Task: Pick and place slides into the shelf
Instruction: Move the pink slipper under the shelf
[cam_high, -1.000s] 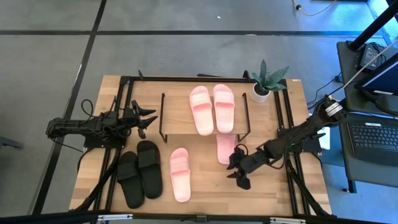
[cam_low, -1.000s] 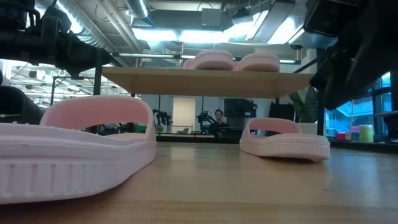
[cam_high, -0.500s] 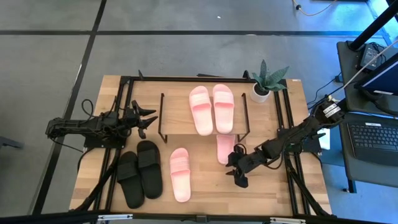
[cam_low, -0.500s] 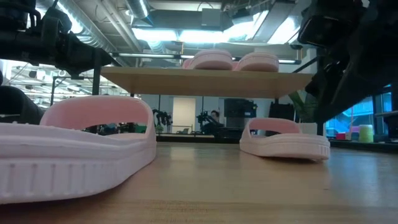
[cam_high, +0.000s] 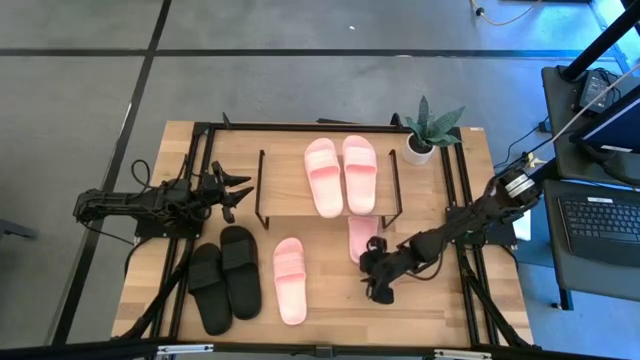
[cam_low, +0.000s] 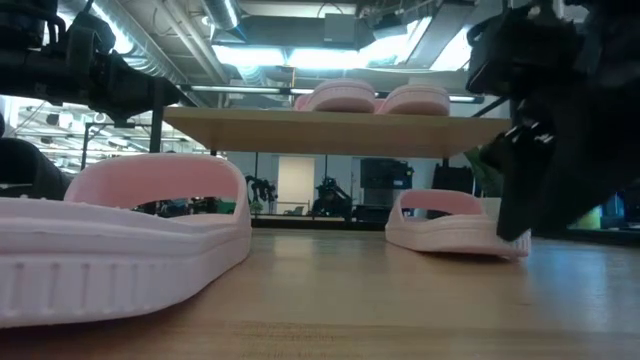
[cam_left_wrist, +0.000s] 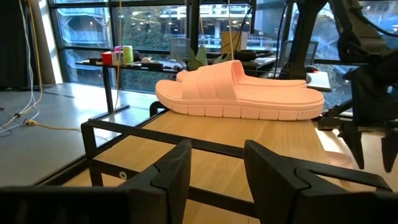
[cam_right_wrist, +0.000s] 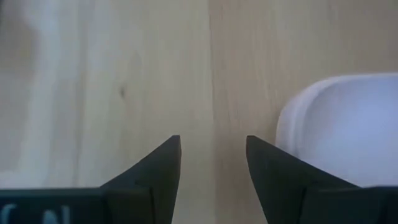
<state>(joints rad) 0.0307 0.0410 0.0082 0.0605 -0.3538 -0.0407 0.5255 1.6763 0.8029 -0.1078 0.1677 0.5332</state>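
Currently the right gripper (cam_high: 377, 283) has its jaws parted and empty, low over bare tabletop (cam_right_wrist: 124, 74), just beside the heel end of a pink slide (cam_high: 362, 238) that lies half under the shelf (cam_high: 285, 185). In the right wrist view the slide's pale rounded edge (cam_right_wrist: 339, 130) sits off to one side of the jaws, not between them.

Judgement: the step in hand is the approach to grasp this slide. To do it well, shift the jaws sideways until the edge is centred, then close on the sole rim or strap, not the tabletop.

One pink pair (cam_high: 340, 173) already rests on the shelf top. Its mate slide (cam_high: 289, 279) and the black pair (cam_high: 225, 277) lie on the tabletop.

Left gripper (cam_high: 232, 193) waits beside the shelf, jaws parted, empty.
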